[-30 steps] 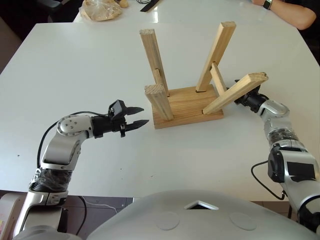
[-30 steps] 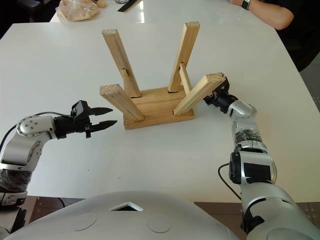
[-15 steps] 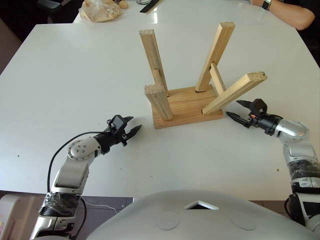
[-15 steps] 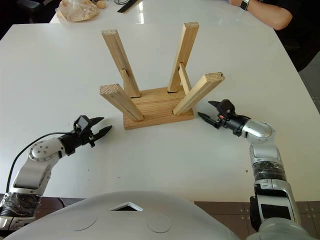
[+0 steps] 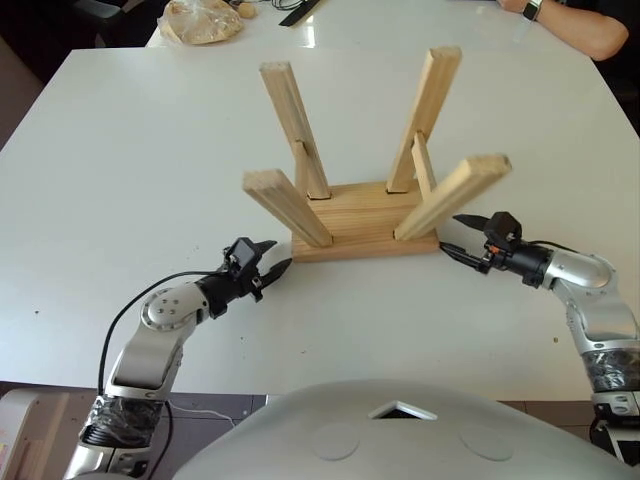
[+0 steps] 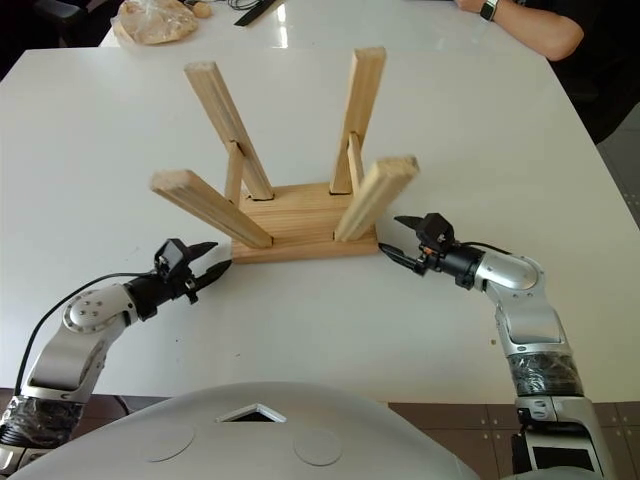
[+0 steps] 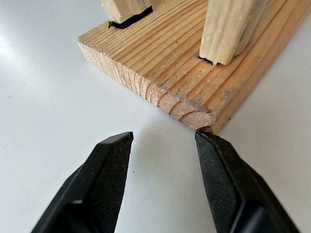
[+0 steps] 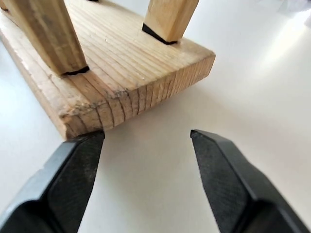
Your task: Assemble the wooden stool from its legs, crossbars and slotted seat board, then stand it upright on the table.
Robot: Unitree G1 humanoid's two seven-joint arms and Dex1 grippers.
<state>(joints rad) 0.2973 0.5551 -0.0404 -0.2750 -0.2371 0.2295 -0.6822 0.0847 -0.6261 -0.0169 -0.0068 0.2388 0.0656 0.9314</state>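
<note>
Since both end effectors sit low on the worktop [image 5: 120,150] at the near corners of the inverted stool, the main risk lies in the grip; the left end effector [image 5: 278,254] has its fingers apart at the near left corner of the seat board [image 5: 360,215], and the right end effector [image 5: 450,232] has its fingers apart at the near right corner.

The left wrist view shows one fingertip [image 7: 206,138] apparently touching the board's corner, the other well clear; the right wrist view shows one fingertip [image 8: 90,143] against the board's lower edge; judged from this, closing could shove the board aside rather than clamp it.

The board lies flat, the near legs [image 5: 287,205] and far legs [image 5: 425,110] pointing up, splayed at unequal angles; the wrist views reveal dark gaps at the slots [image 7: 131,19], so a leg might slip out as the stool is turned over.

The head views alone show the crossbars [image 5: 421,165]; a bag [image 5: 203,18] lies at the far edge.
</note>
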